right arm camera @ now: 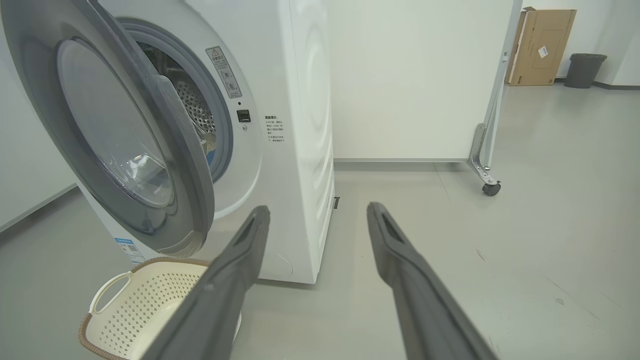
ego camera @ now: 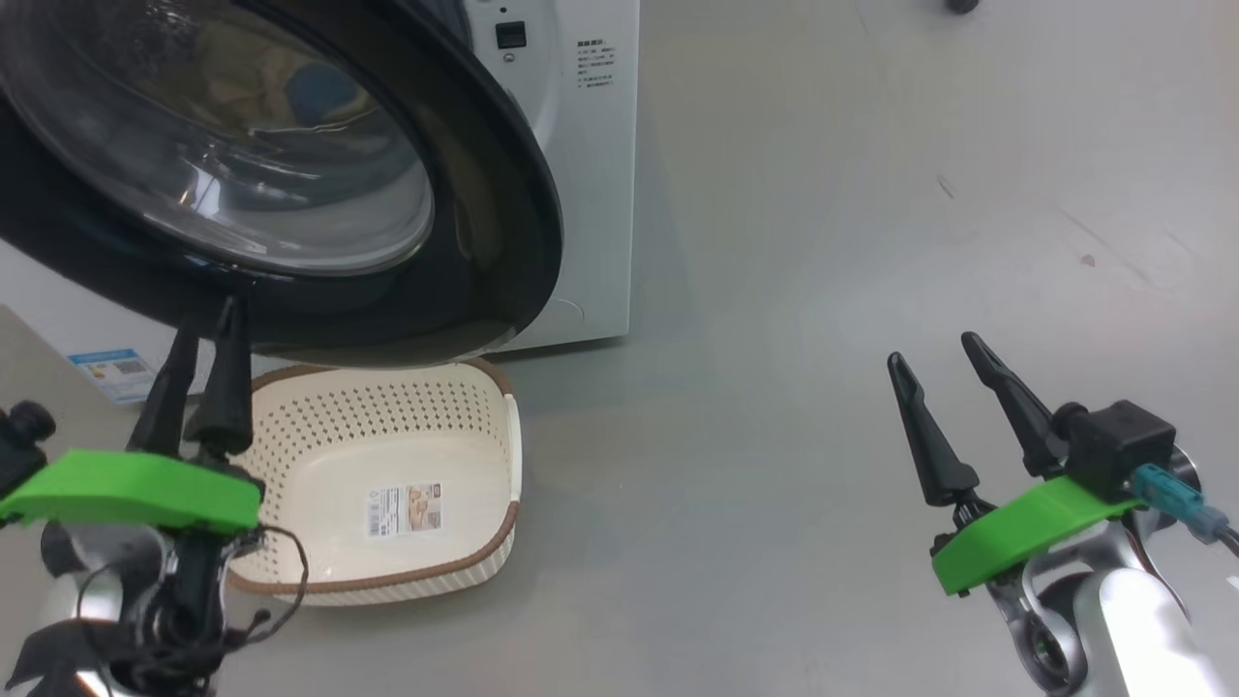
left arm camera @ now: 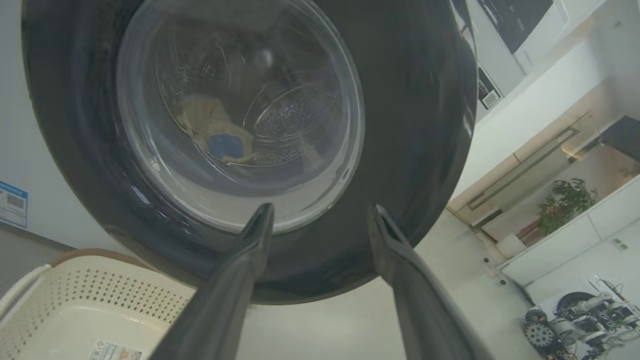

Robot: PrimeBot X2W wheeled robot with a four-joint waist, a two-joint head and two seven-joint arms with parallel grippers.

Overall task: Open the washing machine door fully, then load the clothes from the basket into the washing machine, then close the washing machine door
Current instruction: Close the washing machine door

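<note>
The washing machine [ego camera: 590, 194] is white, and its round black door [ego camera: 484, 252] with a glass bowl hangs partly open, at an angle to the front [right arm camera: 300, 150]. Through the glass [left arm camera: 415, 125] I see the pale yellow clothes [left arm camera: 210, 120] with a blue patch lying in the steel drum. The cream basket [ego camera: 387, 416] sits on the floor under the door with just a label sticker on its floor. My left gripper [ego camera: 208, 315] is open, its tips [left arm camera: 321, 210] right at the door's lower rim; contact is unclear. My right gripper [ego camera: 931, 348] hovers open over bare floor to the right [right arm camera: 318, 207].
A blue energy sticker [ego camera: 111, 373] marks the machine's lower front. Grey floor stretches to the right. Behind the machine stands a white partition on a caster [right arm camera: 490, 187], with a cardboard box [right arm camera: 545, 47] and a dark bin [right arm camera: 585, 70] farther back.
</note>
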